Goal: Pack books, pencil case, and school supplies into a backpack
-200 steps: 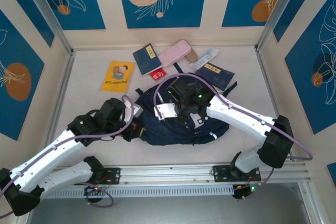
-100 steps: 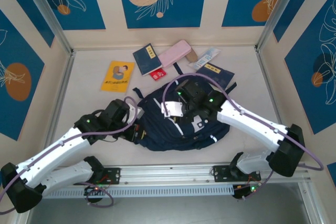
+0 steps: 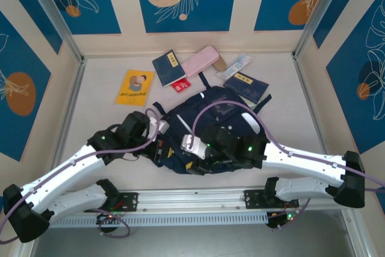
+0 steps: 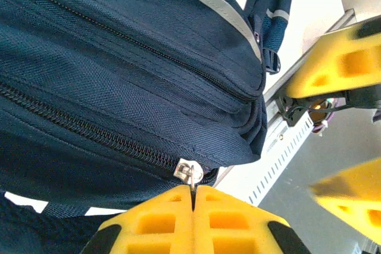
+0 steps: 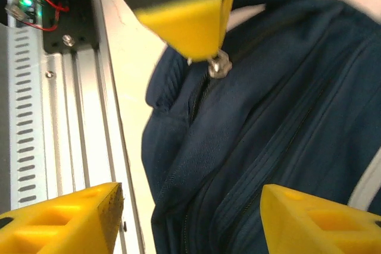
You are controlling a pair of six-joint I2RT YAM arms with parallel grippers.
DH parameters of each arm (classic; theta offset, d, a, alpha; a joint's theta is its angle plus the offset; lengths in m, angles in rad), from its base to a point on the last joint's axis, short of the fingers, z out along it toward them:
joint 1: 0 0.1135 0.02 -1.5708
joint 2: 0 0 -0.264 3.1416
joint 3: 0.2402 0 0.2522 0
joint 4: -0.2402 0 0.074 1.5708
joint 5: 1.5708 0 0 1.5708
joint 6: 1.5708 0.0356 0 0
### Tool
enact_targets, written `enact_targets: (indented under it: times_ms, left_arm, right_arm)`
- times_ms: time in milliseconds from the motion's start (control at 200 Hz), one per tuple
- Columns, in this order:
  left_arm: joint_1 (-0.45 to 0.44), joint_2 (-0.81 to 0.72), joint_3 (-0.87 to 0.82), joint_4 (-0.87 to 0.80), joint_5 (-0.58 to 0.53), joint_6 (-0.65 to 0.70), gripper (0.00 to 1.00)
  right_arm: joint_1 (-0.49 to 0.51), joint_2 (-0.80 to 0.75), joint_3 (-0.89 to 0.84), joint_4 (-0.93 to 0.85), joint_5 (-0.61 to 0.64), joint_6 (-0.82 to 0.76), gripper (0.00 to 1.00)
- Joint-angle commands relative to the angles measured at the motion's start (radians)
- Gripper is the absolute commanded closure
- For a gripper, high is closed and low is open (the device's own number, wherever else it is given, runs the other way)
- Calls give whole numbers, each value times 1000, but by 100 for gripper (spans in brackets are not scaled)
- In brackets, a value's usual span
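Two grippers: both worked at the backpack [image 3: 224, 114], which lay mid-table.
Left gripper [image 4: 193, 191]: jaws were clenched on the zipper pull [image 4: 188, 171].
Right gripper [image 5: 190, 206]: jaws stood well apart, holding nothing, just over the backpack's near corner.
Step advice: draw the pull straight along the zipper track [image 4: 89, 126] and pin the fabric with the right.
Orange-yellow book [image 3: 135, 87]: lay unpacked beyond the backpack.

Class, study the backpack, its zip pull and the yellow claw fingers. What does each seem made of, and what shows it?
Backpack: woven fabric, probably nylon or polyester, matt; fine diagonal weave and stitched seams show.
Zip pull: metal, likely; silvery and shiny.
Fingers of the left claw: hard plastic, seemingly; matt yellow with moulded recesses.
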Motion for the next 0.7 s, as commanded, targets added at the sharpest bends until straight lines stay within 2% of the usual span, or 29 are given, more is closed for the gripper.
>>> enact_targets:
  times_ms: [0,130,255,305,415,450,695]
  left_arm:
    - [6,-3,67,52,73,2,100]
    - [5,-1,73,47,76,6,100]
    - [6,-7,73,52,77,0,100]
    - [5,-9,73,56,85,-1,100]
    - [7,-12,82,37,85,20,100]
    - [7,-12,89,17,74,35,100]
    - [28,3,138,-138,-71,149,100]
  right_arm:
    - [17,9,-27,136,52,120,37]
    - [33,67,-31,166,35,127,38]
    - [33,130,-20,171,63,128,43]
    - [30,156,-7,157,95,123,53]
    - [2,191,26,94,121,107,91]
    - [-7,189,29,74,121,99,100]
    - [-13,37,-12,-53,58,-22,100]
